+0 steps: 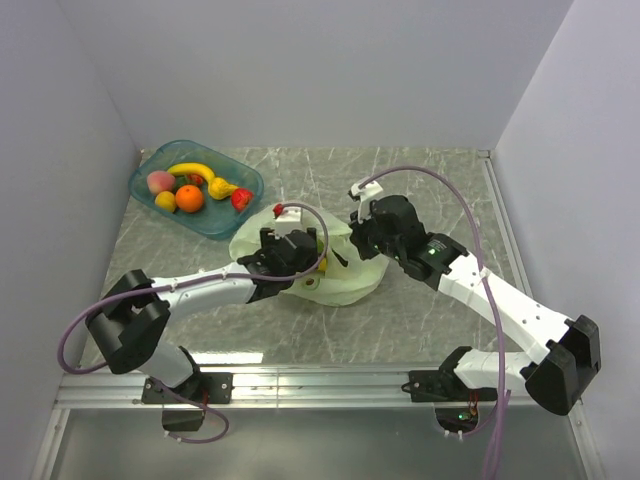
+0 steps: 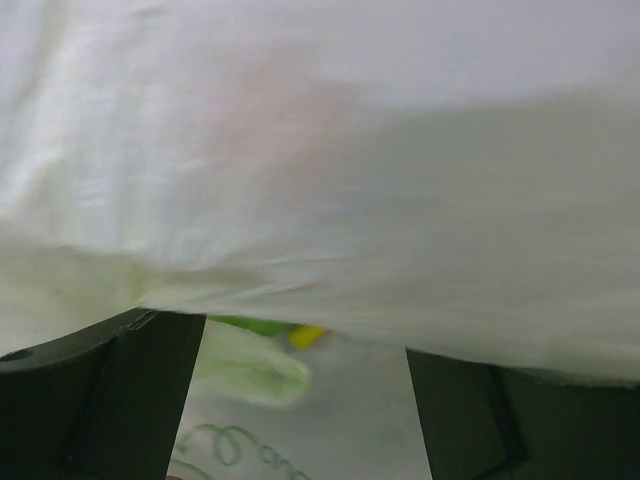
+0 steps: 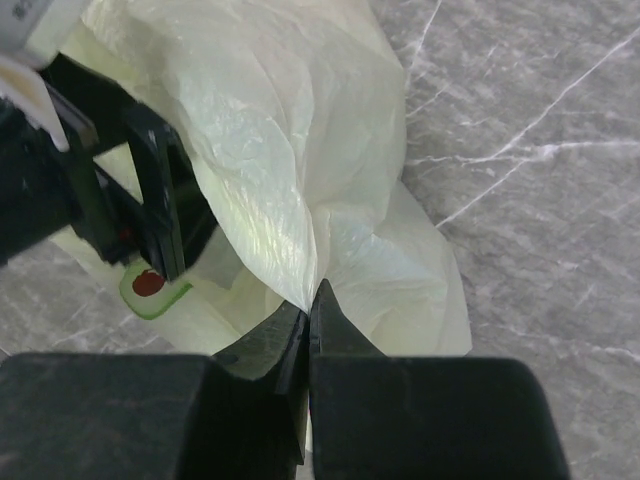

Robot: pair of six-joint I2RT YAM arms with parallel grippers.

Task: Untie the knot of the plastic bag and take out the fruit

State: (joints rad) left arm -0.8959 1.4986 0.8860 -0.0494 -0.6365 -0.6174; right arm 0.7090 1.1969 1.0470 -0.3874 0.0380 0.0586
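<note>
The pale green plastic bag [image 1: 345, 275] lies crumpled mid-table. My left gripper [image 1: 312, 262] reaches into it from the left. In the left wrist view its fingers [image 2: 140, 400] stand wide apart with bag film [image 2: 320, 180] draped over them, and a yellow and green piece of fruit [image 2: 300, 333] shows blurred between them. My right gripper [image 1: 358, 243] is shut on a raised fold of the bag [image 3: 300, 200], its tips [image 3: 310, 300] pinching the film. The left gripper's fingers [image 3: 160, 200] show beside that fold. I see no knot in any view.
A blue-green clear tray [image 1: 145, 170] at the back left holds a banana [image 1: 192, 170], an orange [image 1: 189, 198], a peach [image 1: 160, 181] and other fruit. White walls enclose the marble table [image 1: 440, 190] on three sides.
</note>
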